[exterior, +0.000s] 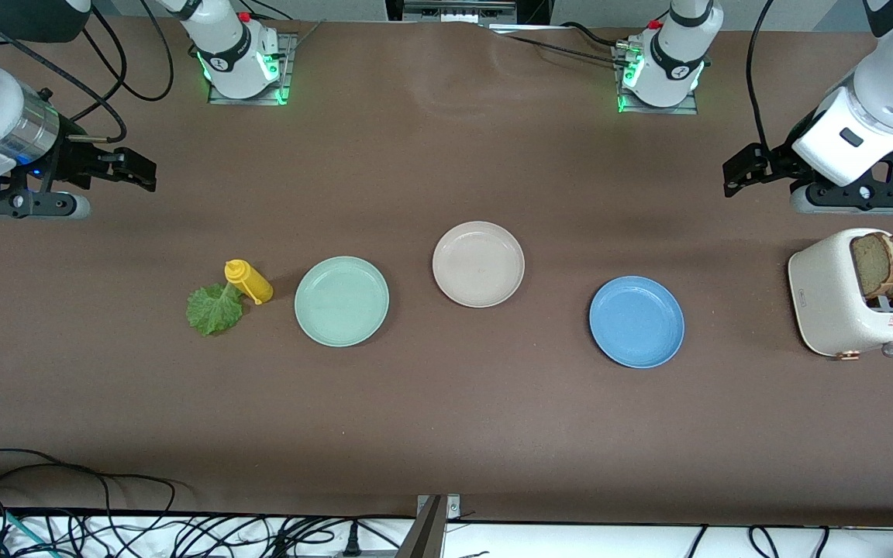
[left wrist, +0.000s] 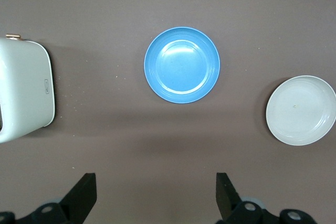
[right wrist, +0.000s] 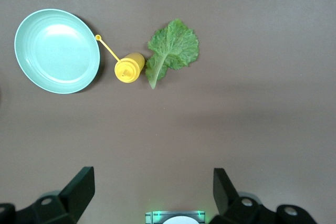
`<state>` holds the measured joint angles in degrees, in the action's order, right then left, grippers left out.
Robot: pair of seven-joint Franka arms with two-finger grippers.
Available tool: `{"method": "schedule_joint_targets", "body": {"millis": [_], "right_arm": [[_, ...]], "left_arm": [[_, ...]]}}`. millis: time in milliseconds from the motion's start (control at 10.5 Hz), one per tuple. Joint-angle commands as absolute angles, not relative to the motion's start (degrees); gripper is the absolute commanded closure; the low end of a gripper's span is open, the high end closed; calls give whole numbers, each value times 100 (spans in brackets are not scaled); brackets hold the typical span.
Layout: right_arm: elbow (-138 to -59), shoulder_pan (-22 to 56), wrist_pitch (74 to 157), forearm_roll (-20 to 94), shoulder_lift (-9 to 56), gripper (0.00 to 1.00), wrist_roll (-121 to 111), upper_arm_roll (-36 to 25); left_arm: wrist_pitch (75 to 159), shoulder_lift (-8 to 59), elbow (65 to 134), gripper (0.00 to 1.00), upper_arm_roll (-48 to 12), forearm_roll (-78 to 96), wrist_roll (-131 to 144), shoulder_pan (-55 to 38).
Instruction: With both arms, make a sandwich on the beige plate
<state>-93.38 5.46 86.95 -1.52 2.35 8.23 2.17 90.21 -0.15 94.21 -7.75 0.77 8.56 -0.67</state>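
Note:
The beige plate (exterior: pixel 478 263) sits bare at mid-table and also shows in the left wrist view (left wrist: pixel 301 110). Two brown bread slices (exterior: pixel 891 263) stand upright in the slots of a white toaster (exterior: pixel 826 298) at the left arm's end. A green lettuce leaf (exterior: pixel 214 308) lies flat on the table at the right arm's end, seen too from the right wrist (right wrist: pixel 172 51). My left gripper (exterior: pixel 735 174) hangs open and holds nothing, over the table beside the toaster (left wrist: pixel 156 192). My right gripper (exterior: pixel 136 169) hangs open and holds nothing, over the table at its own end (right wrist: pixel 153 190).
A yellow squeeze bottle (exterior: pixel 249 281) touches the lettuce stem. A mint-green plate (exterior: pixel 342 301) lies between that bottle and the beige plate. A blue plate (exterior: pixel 636 322) lies between the beige plate and the toaster. Cables run along the table edge nearest the front camera.

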Motion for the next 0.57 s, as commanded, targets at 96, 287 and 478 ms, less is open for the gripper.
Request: {"method": "schedule_joint_targets", "body": {"millis": [96,287,478], "right_arm": [[-9159,571,8534,-150,299,0,958,202],[-9167,536,8587,-88,308,0,975,185],[-9167,527,8604,-35,308,0,975,185]], "left_arm": [[8895,-26,9334,0,-817,-105,765,-79],[8886,-26,9334,0,-817,-105,765,-70],[8886,-26,9325,0,-826,-105,765,-79]]}}
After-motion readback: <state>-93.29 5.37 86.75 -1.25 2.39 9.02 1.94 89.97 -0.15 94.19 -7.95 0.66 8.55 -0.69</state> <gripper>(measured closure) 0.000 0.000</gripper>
